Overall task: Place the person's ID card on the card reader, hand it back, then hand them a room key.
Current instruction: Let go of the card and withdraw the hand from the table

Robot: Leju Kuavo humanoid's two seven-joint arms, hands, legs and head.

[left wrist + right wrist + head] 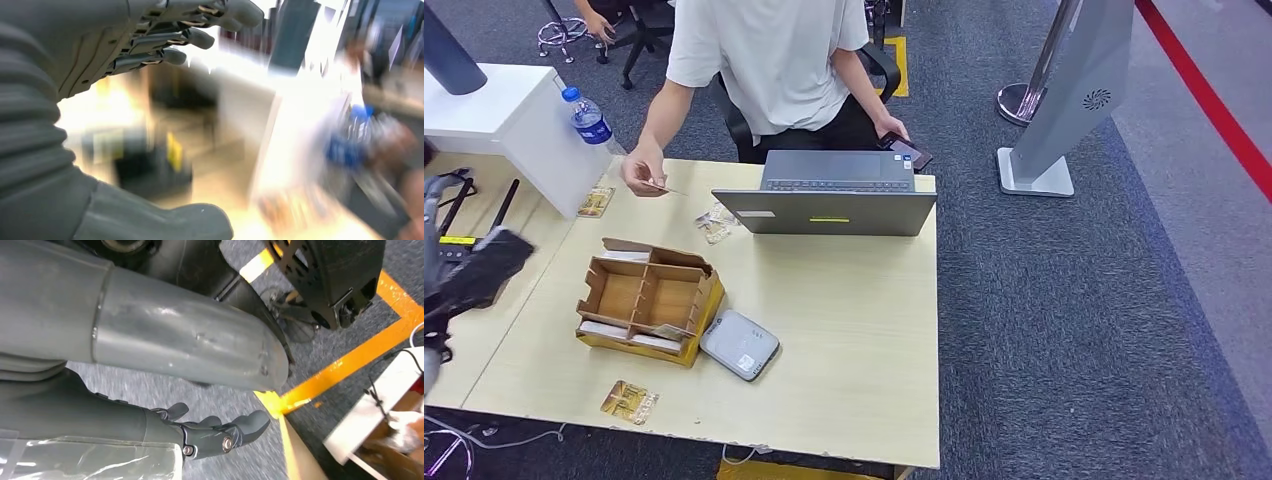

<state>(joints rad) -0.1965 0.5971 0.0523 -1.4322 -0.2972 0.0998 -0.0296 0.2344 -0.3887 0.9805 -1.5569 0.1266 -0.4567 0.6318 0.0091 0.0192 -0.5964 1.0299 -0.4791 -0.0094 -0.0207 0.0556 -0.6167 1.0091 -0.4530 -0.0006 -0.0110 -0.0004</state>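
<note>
Left robot hand at far left of frame, over the bench edge – fingers spread apart, nothing in it. Right robot hand hangs low by the floor, fingers loose, empty. ID card upper left, pinched in the person's hand. Card reader lower centre, beside cardboard box.
</note>
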